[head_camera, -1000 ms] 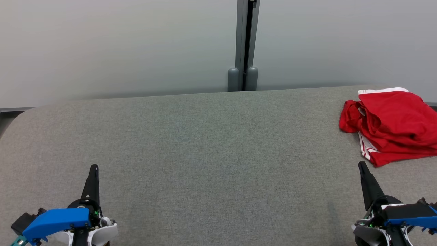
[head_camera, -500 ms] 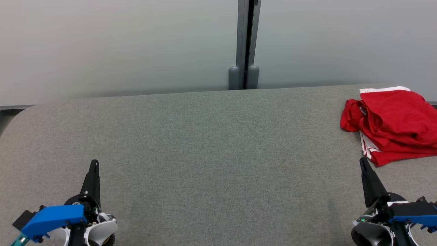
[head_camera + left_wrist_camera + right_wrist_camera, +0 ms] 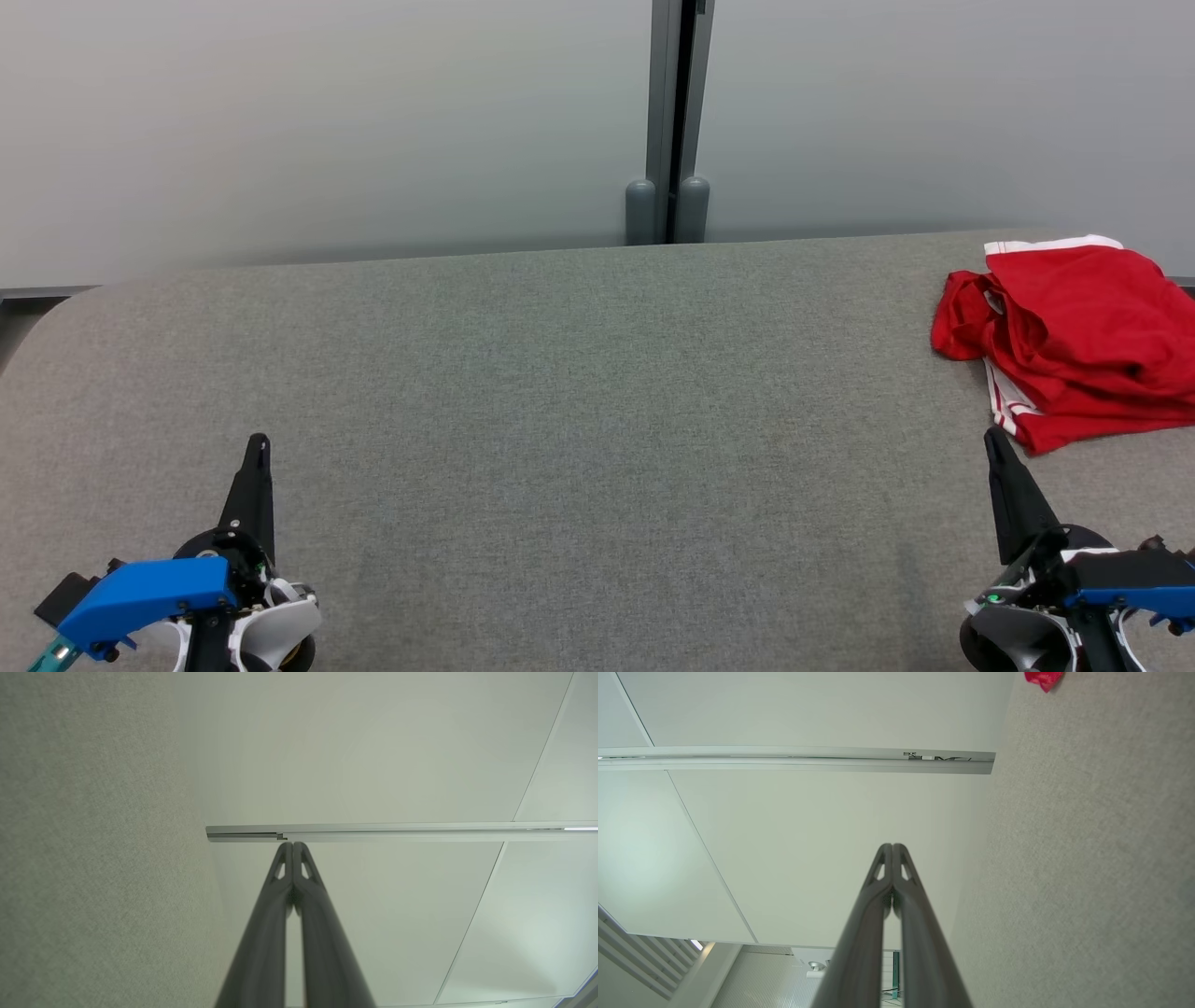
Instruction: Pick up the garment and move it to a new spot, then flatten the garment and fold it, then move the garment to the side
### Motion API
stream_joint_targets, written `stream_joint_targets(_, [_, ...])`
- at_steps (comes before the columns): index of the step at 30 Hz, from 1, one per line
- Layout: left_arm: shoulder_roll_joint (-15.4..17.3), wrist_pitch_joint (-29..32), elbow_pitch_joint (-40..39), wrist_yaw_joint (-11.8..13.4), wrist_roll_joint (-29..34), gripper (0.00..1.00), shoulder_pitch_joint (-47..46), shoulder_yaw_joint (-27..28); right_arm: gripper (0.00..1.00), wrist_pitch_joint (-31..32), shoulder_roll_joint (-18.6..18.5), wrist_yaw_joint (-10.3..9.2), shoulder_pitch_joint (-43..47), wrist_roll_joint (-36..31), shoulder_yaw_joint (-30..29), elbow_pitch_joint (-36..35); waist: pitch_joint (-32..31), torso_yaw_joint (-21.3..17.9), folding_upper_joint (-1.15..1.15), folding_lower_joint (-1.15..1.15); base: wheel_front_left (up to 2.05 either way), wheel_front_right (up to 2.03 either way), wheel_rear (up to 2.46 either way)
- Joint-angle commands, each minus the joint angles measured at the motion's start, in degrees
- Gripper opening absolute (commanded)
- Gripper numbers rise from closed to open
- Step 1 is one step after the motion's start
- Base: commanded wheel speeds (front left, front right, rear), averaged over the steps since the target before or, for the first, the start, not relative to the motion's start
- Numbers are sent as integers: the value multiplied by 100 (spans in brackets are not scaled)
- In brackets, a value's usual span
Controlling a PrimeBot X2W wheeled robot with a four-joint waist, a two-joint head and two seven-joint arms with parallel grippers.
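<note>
A crumpled red garment (image 3: 1074,341) with white trim lies at the far right of the grey table (image 3: 579,392), partly cut off by the head view's right edge. A scrap of that garment (image 3: 1043,679) shows at the top of the right wrist view. My right gripper (image 3: 992,439) hovers at the lower right, shut and holding nothing, its tip just short of the garment's near corner. Far from the garment, at the lower left, my left gripper (image 3: 258,442) is shut and holds nothing too. Both wrist views show the fingers pressed together (image 3: 293,845) (image 3: 892,846).
A pale frosted partition wall (image 3: 327,131) runs behind the table, with a grey vertical post (image 3: 677,121) at its middle. The table's left back corner (image 3: 65,308) is rounded.
The head view shifted slightly between the oldest frame and the later ones; the garment and both shut grippers kept their places on the table.
</note>
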Motion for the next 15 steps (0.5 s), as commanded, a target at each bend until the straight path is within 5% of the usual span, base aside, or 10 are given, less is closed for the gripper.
stream_joint_targets(1, [5,24,-18,-54,-13,0,-63,12,0,28,9,2,-57,13,-16,-17,0,0,0,0,0,0,0])
stream_joint_targets(15, [5,24,-18,-53,-14,0,-63,11,0,27,10,2,-57,14,-15,-17,0,0,0,0,0,0,0])
